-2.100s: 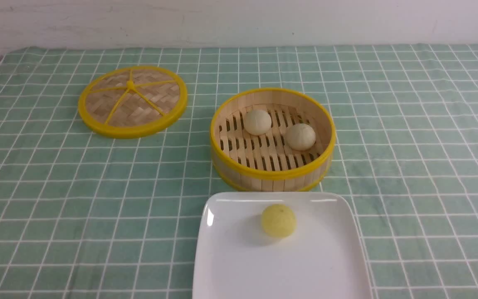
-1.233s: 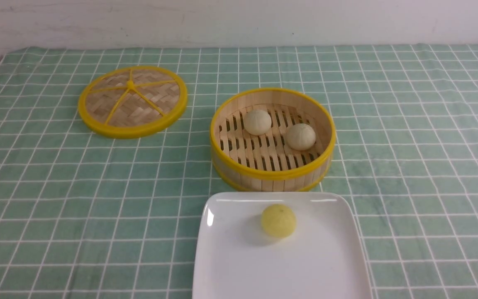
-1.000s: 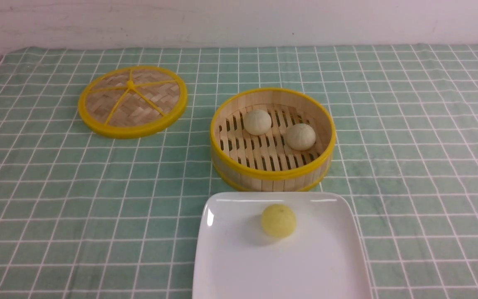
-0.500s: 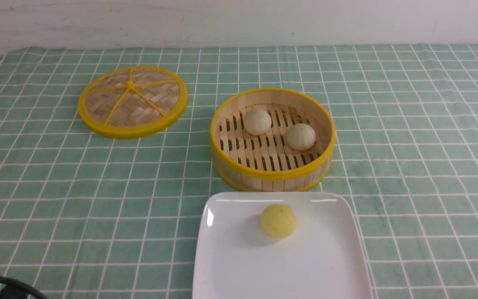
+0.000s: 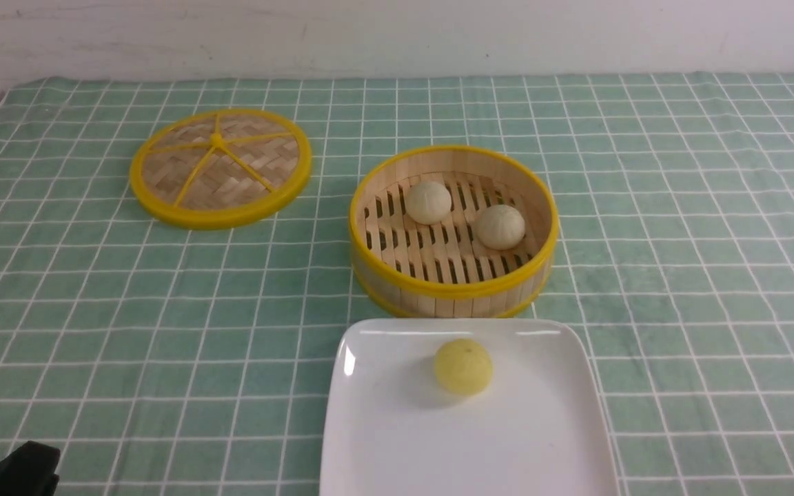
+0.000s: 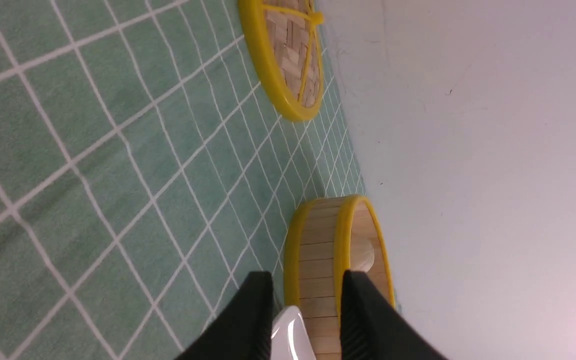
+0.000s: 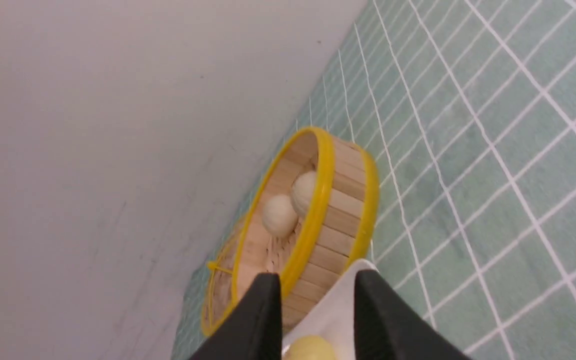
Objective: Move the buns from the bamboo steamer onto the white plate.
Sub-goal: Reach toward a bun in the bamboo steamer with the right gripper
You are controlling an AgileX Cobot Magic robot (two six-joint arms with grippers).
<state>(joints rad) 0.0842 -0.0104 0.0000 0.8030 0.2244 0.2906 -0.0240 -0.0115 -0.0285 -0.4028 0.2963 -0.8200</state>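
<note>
While the left bun and the right bun lay slightly apart on the slatted floor of the bamboo steamer at the centre of the front view, the white plate at lower centre carried a yellow ball. The left gripper and right gripper each kept a moderate gap between empty jaws. The lid lay flat at upper left.
</note>
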